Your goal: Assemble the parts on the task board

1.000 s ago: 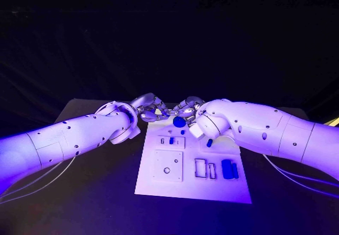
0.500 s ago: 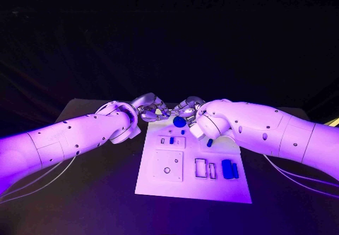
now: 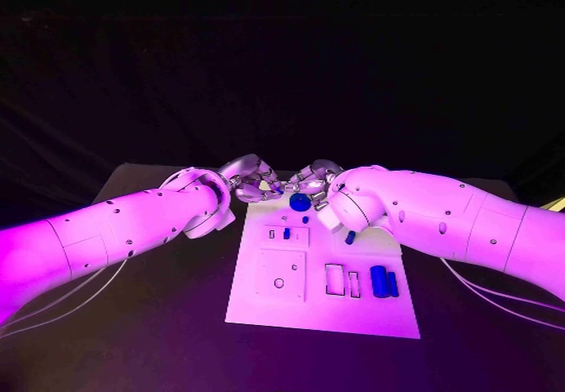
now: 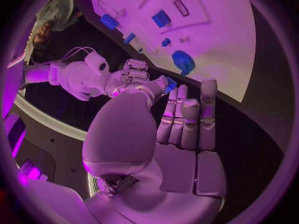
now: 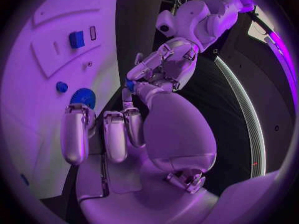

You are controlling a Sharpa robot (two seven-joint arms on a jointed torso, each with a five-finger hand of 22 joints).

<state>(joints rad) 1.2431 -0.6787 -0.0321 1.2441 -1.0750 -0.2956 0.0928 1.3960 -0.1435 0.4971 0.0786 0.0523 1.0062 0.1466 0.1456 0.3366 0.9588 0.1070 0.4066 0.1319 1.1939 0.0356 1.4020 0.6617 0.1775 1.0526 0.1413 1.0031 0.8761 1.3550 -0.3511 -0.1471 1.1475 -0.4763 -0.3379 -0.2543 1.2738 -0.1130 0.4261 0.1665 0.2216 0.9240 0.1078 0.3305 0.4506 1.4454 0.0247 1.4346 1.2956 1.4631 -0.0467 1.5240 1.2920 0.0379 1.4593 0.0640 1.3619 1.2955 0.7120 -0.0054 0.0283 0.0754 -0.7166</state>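
- Board (image 3: 320, 306): one, white, on the black table (image 3: 153, 327).
- Parts: about six blue pieces; exact count unclear.
- Left hand (image 3: 252, 184) and right hand (image 3: 309, 178) meet at the board's far edge, together pinching a small blue part (image 4: 170, 83).

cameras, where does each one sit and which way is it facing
Head view: on the robot's head, looking down at the board; both arms come in, left hand and right hand meeting at its far end.
Left wrist view: behind the left hand, facing the board.
Right wrist view: behind the right hand, facing the board.
Both wrist views share the round blue part.
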